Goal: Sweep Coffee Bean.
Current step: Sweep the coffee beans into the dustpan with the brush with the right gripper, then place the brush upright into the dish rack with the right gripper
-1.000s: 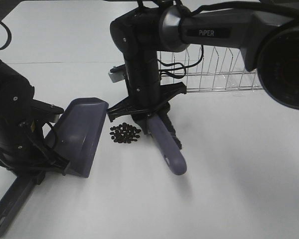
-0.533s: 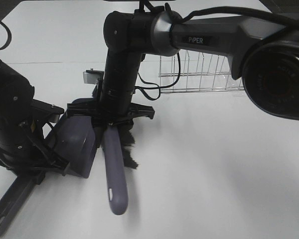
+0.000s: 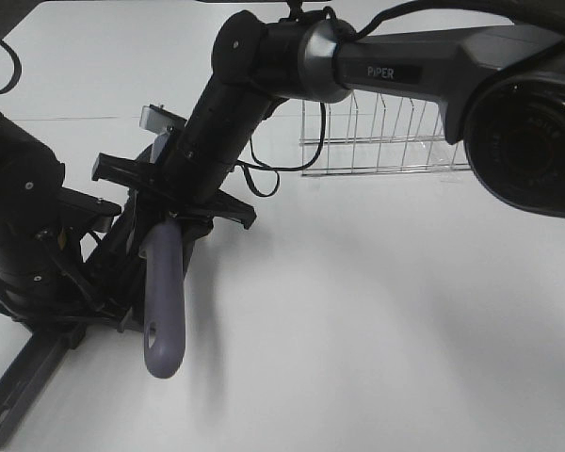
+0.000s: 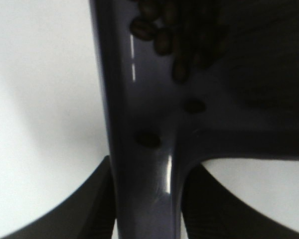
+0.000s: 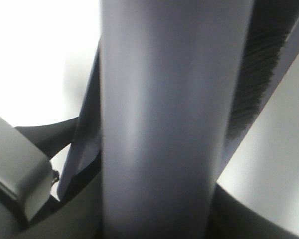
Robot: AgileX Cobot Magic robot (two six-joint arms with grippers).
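Note:
The coffee beans (image 4: 162, 37) lie in a dark cluster inside the purple dustpan (image 4: 144, 149), with two loose beans nearer its handle. In the exterior view the beans are hidden. My left gripper (image 4: 147, 199) is shut on the dustpan handle; the pan's edge (image 3: 122, 250) shows at the left, mostly behind the other arm. My right gripper (image 3: 174, 215) has reached across to the left and is shut on the brush, directly over the dustpan. The brush's purple handle (image 3: 165, 311) hangs down towards the front. The right wrist view shows this handle (image 5: 154, 119) with black bristles (image 5: 259, 74) beside it.
A clear wire rack (image 3: 386, 132) stands at the back right. The left arm's black wrist and gripper show at the left edge. The white table (image 3: 405, 330) is bare where the beans lay earlier.
My right gripper swept the brush leftwards across the bean pile and onto the dustpan. The beans left the table and now lie in the pan. The left arm stayed put.

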